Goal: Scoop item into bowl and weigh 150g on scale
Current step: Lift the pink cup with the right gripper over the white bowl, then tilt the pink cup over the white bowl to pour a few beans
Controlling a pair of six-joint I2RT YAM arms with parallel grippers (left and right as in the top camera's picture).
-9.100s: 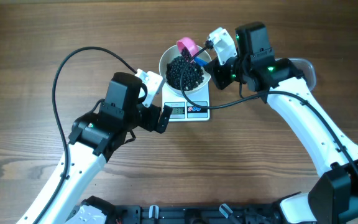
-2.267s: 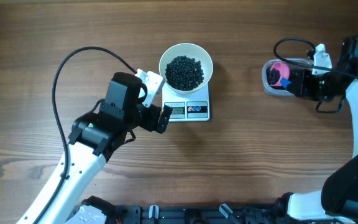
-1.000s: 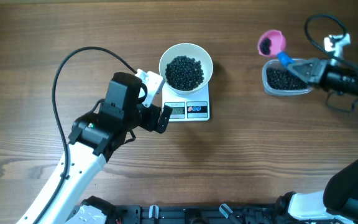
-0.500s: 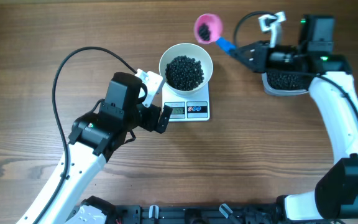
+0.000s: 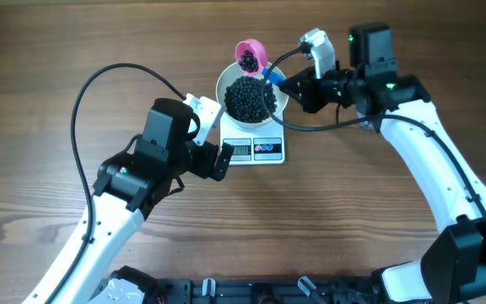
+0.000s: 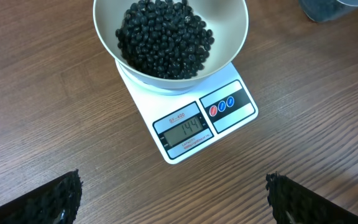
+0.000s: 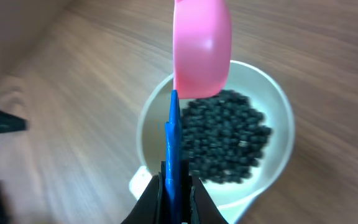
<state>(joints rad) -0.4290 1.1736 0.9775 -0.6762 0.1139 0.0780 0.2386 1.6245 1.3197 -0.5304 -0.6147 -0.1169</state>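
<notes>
The right gripper (image 5: 287, 82) is the working arm. Its fingers are closed on the blue handle (image 7: 171, 146) of the pink scoop (image 5: 249, 56). We read the handle's long axis as running straight out from the fingertips, toward the white bowl (image 6: 234, 31). The scoop cup sits at the far end of that axis, above the bowl's far rim and partly over the bowl in the overhead view. That view shows a few dark pellets in the cup. The wrist view shows only the cup's outer wall, so we cannot tell its tilt exactly. The bowl rests on the scale (image 6: 145, 102), which stands on the wooden table (image 5: 74, 34). The bowl holds the pellets (image 6: 163, 37), small, round and black, as a loose heap that covers its floor below the rim. The display (image 6: 186, 129) reads 144, so we judge the load slightly short of target. The coming move should be a slow roll about the handle axis, releasing only a few pellets at a time. The left gripper (image 5: 215, 135) hovers still above the table, by the near left side of the scale, fingers spread wide apart, holding nothing.
</notes>
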